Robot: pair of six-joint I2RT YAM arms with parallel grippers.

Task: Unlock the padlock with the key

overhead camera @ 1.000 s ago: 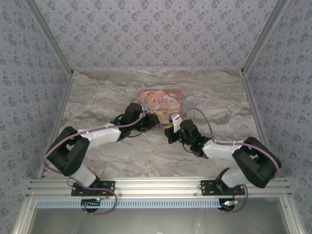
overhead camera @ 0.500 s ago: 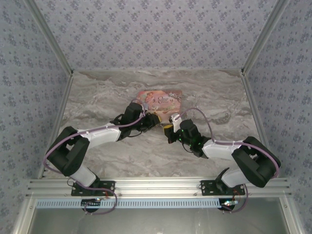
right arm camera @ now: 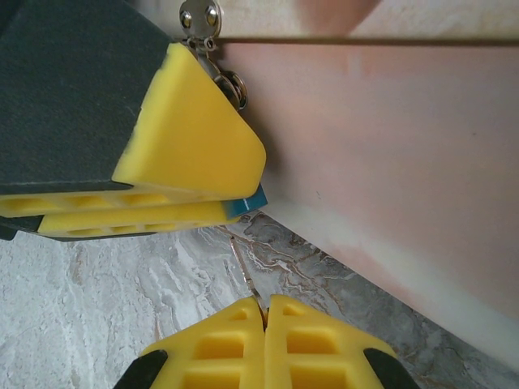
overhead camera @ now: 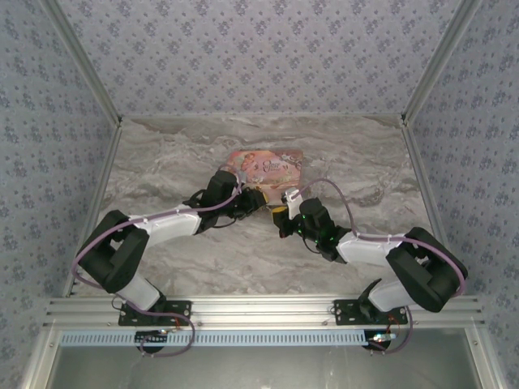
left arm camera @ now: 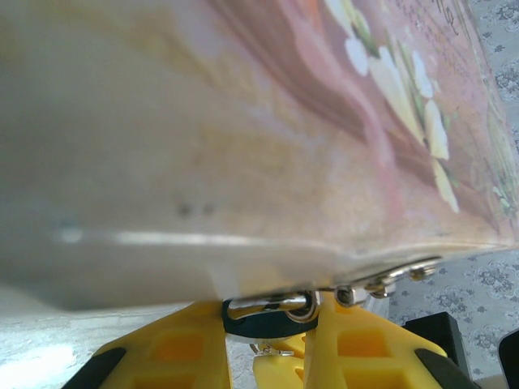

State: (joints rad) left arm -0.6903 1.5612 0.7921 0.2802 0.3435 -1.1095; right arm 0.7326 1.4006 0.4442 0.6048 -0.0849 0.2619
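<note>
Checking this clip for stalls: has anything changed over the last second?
Nothing visibly changed. The left gripper stays clamped on the padlock beside the pink tin, and the right gripper stays shut on the thin metal key, pointed toward it. Both arms hold the same pose.

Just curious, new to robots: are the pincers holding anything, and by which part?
Left pincer grips the padlock by its blue body; right pincer pinches the thin metal key by its near end.

Blue padlock (right arm camera: pixel 251 203), mostly hidden, pinched in left pincer (left arm camera: pixel 272 324).
</note>
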